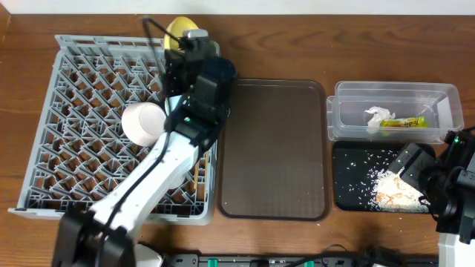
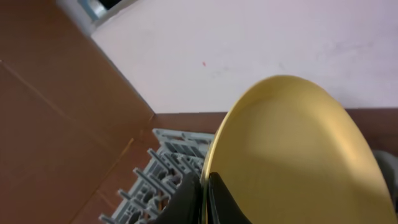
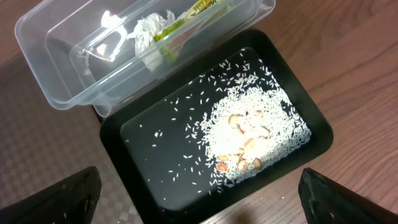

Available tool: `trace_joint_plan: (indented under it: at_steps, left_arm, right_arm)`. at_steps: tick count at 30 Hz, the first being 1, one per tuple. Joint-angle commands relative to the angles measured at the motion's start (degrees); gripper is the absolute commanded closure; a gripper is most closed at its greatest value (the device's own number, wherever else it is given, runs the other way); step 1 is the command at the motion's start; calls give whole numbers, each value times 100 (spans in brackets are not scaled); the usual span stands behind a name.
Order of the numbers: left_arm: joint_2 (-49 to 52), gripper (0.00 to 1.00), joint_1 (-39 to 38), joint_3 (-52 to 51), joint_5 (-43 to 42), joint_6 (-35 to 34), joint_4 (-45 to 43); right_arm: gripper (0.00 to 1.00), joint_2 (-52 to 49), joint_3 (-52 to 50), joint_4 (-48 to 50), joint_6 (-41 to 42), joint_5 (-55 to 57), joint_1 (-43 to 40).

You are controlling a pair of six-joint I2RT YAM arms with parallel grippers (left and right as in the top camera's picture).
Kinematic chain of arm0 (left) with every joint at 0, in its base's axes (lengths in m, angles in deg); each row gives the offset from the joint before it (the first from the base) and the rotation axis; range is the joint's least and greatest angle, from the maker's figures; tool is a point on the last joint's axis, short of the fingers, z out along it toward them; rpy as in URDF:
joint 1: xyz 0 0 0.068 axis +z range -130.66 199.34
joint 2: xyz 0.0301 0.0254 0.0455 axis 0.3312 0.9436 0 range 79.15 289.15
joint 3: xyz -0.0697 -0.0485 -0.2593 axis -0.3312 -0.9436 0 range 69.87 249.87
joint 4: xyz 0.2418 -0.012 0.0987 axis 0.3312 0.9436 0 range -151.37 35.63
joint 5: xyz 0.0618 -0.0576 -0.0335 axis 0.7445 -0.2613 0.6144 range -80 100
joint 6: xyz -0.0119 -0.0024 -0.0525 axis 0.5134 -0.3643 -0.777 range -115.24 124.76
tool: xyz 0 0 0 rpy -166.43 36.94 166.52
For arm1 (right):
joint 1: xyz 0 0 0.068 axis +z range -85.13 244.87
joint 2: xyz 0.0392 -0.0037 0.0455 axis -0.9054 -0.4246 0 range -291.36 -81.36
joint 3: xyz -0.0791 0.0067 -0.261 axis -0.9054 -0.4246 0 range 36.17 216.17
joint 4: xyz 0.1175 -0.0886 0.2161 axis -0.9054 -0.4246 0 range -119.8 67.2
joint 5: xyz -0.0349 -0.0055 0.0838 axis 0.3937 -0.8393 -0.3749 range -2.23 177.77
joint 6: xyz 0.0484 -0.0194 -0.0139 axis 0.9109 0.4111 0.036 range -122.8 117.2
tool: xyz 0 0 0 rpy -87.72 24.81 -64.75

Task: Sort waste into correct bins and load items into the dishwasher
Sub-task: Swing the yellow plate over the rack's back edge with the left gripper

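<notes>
From overhead, the left arm is reaching across the dish rack (image 1: 82, 89), and the left gripper (image 1: 185, 43) is holding the yellow plate (image 1: 177, 30) on edge over the rack's far rim. A white cup (image 1: 143, 122) is sitting among the pegs near the rack's middle. The brown tray (image 1: 272, 148) is lying just beside the rack's right side. Well beyond it, on that same side of the rack, the clear tub (image 1: 445, 93) is holding the napkin (image 1: 377, 116) and wrapper (image 1: 404, 123), and the black tray (image 1: 349, 189) is carrying the rice (image 1: 393, 191).

In the left wrist view, the fingers (image 2: 186, 199) are pinching the plate's lower rim tightly, with the rack's lattice showing below.

In the right wrist view, the right gripper (image 3: 208, 205) is hovering over the black tray, far from the rack, with its fingers spread wide and gripping nothing.

The waste looks sorted, so loading the rack appears to be the step in hand. The next move is probably calling for lowering the plate upright between two peg rows, releasing only once its rim is seated, since it could tip.
</notes>
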State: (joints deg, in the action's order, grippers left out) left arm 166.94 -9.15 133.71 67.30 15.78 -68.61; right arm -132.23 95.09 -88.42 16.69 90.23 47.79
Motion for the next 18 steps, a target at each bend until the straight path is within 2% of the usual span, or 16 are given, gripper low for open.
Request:
trace_joint_plan:
  at_steps: [1,5,11,18]
  left_arm:
    - [535,93,90,15,20,699,-479]
    - [922,93,96,15,20,1019,-898]
    - [1270,92,122,15,20,1064,-1220]
    - [1241,93,238,15,577,1945,-2216]
  right_arm:
    - [1,28,66,-7,39,31,-15]
    - [1,31,66,-7,39,31,-15]
    - [1,31,66,-7,42,31,-15]
    - [1,31,66,-7,42,31,-15]
